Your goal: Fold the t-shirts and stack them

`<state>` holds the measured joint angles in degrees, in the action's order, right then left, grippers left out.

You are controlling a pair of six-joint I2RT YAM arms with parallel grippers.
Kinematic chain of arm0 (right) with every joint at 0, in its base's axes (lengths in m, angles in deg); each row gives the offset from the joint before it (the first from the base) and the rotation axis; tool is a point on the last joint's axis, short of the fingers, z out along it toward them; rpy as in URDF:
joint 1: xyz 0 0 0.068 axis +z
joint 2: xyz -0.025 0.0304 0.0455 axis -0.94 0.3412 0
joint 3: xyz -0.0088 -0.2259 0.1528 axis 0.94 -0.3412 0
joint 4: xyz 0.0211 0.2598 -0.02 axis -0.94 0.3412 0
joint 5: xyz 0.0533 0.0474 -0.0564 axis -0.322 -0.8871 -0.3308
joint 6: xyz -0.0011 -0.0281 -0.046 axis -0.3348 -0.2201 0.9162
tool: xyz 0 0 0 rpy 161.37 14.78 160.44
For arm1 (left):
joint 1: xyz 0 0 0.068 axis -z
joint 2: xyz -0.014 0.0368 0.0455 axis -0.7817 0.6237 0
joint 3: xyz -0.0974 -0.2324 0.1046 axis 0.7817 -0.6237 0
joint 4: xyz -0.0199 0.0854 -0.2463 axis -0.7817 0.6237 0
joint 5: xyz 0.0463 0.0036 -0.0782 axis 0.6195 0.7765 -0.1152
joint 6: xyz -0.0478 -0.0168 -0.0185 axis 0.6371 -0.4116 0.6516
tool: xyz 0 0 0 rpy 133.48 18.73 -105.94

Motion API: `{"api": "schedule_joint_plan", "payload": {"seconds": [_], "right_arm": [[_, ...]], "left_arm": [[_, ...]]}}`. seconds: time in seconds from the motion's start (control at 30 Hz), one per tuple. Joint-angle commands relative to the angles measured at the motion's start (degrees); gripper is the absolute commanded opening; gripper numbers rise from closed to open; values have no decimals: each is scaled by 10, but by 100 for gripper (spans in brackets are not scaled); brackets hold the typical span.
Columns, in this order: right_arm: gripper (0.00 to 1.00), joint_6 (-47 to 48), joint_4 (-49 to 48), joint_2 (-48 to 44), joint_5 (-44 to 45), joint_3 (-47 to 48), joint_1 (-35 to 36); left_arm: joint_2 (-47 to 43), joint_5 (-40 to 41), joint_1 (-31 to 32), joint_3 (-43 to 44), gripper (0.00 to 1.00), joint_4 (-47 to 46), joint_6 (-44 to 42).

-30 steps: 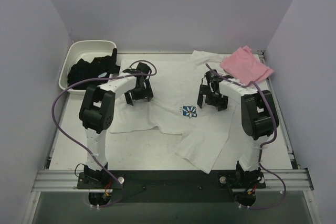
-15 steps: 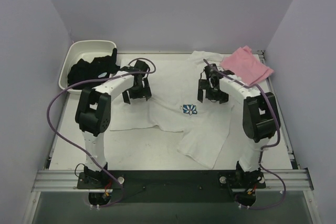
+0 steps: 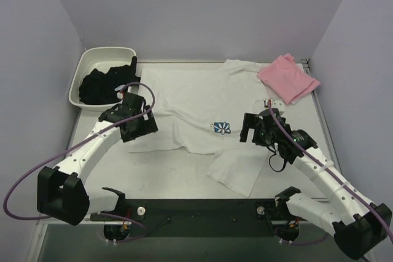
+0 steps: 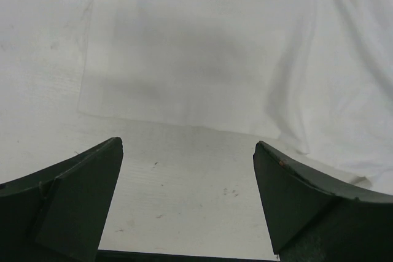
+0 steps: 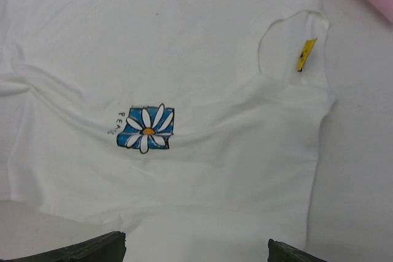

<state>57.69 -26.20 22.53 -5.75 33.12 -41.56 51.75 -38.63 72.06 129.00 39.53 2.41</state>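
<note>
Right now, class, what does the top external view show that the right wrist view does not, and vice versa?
Only the top external view shows the white tub with dark clothes in it, and the whole pink t-shirt. Only the right wrist view makes out the yellow neck tag and the lettering beside the daisy print. Both show the white t-shirt with that print.

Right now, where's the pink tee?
Top view: the pink tee lies at the far right corner of the table, against the white tee's edge, beyond the right gripper.
</note>
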Motion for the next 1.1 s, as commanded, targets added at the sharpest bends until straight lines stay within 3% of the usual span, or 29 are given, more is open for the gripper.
{"api": "schedule_joint_plan", "payload": {"seconds": [0.0,0.2,0.43,0.67,1.07], "right_arm": [[100,-57,-20,-73,-41,-75,18],[100,-59,6,-110,-12,-118,39],[100,-32,-17,-165,-72,-149,55],[100,-18,-21,-161,-75,-149,59],[100,-19,-39,-152,-76,-158,62]], "left_arm": [[-21,-44,-24,-96,98,-55,39],[-30,-40,-30,-182,98,-94,59],[-69,-52,-98,-234,96,-132,70],[-37,-51,-131,-229,96,-135,61],[22,-34,-157,-239,85,-175,89]]}}
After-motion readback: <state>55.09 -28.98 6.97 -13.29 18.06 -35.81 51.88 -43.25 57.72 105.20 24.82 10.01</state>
